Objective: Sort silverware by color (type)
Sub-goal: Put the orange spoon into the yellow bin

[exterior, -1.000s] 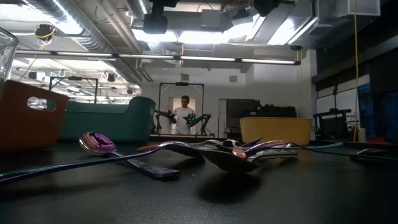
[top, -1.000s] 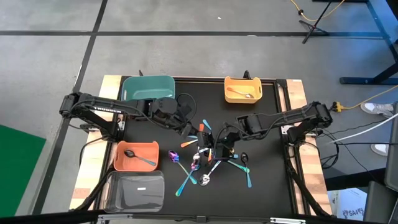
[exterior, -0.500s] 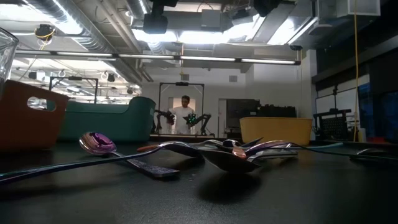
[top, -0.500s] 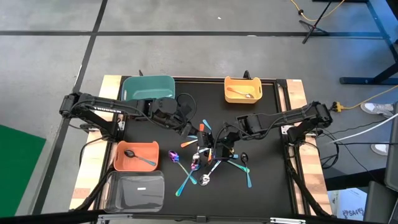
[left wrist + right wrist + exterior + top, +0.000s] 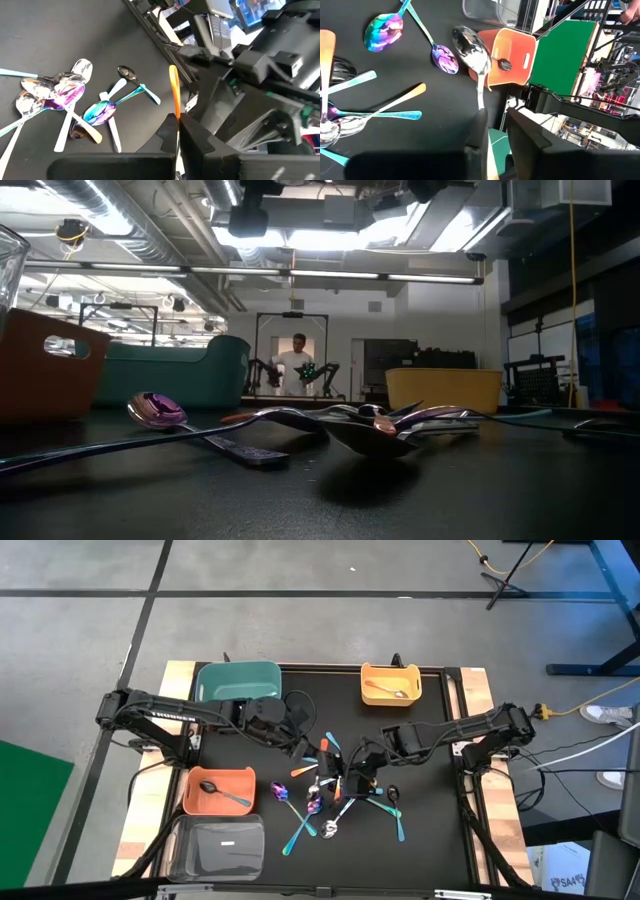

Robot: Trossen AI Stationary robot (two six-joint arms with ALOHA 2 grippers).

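Both arms reach in over the middle of the black table [image 5: 430,830], meeting above a scattered heap of spoons [image 5: 335,802]. The left gripper [image 5: 312,752] sits just beside the upper left edge of that heap, its fingers [image 5: 192,132] pinched tight on the handle of an orange spoon [image 5: 173,90], which stands up between them. The right gripper [image 5: 362,772] hangs over the heap's upper right part; a silver spoon [image 5: 472,50] sticks out ahead of its fingers [image 5: 527,131] with the handle end running down between them, the fingers look slightly parted, and I cannot tell whether they are actually clamping it. The loose spoons lie crossed over one another at mid-table, in teal, silver, black and rainbow-purple finishes, a few fanned out toward the near edge. A teal bin [image 5: 238,681] stands at the far left of the table, a yellow bin [image 5: 391,682] with a spoon inside stands at the far right, an orange bin [image 5: 218,791] holding a black spoon [image 5: 222,792] sits near the left edge, and a clear bin [image 5: 216,846] is just in front of it. From table height a purple spoon [image 5: 158,412] lies nearest, and a person [image 5: 296,364] stands far back in the room.
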